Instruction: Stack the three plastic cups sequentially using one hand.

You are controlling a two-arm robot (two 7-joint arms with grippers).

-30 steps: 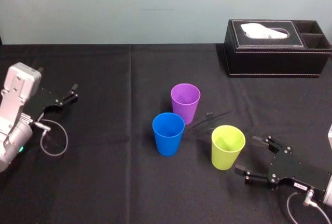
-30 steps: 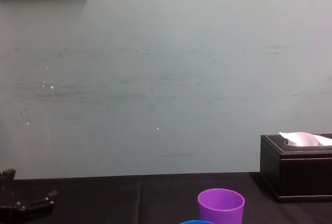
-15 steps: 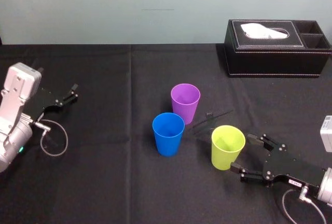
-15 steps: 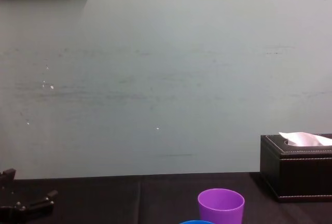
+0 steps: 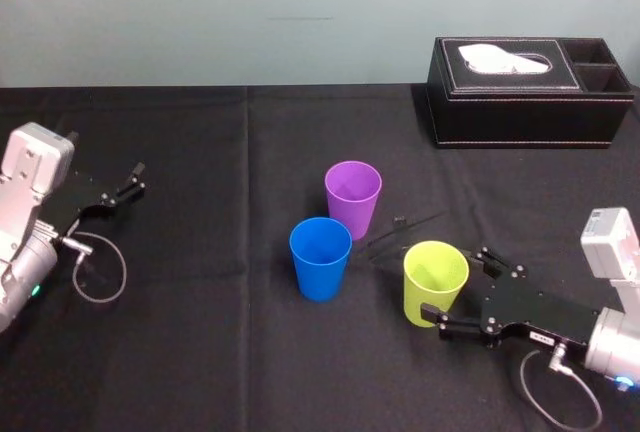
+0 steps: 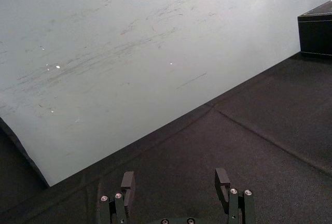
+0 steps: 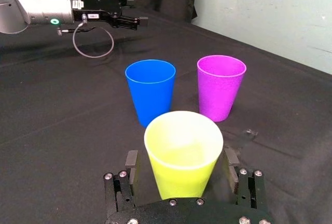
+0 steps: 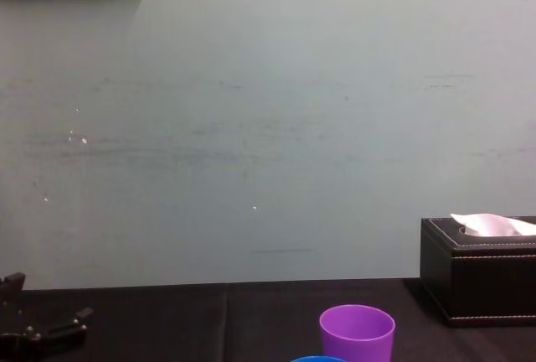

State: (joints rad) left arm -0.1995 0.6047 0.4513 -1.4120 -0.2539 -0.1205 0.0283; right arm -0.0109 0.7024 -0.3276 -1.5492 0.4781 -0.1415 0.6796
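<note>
Three plastic cups stand upright on the black cloth: purple (image 5: 352, 197) farthest back, blue (image 5: 320, 257) in front of it to the left, yellow-green (image 5: 435, 282) to the right. My right gripper (image 5: 454, 282) lies low at the yellow-green cup, open. In the right wrist view its fingers (image 7: 131, 164) flank the yellow-green cup (image 7: 183, 159) with a small gap on each side. Beyond it stand the blue cup (image 7: 150, 92) and the purple cup (image 7: 220, 86). My left gripper (image 5: 130, 180) rests at the far left, open and holding nothing (image 6: 175, 181).
A black leather tissue box (image 5: 530, 92) sits at the back right by the wall. A thin dark scrap (image 5: 405, 227) lies on the cloth between the purple and yellow-green cups. A grey cable loop (image 5: 100, 272) hangs beside my left arm.
My right gripper has slid left toward the yellow-green cup, and its open fingers now reach around it. The cups and my left arm have stayed put.
</note>
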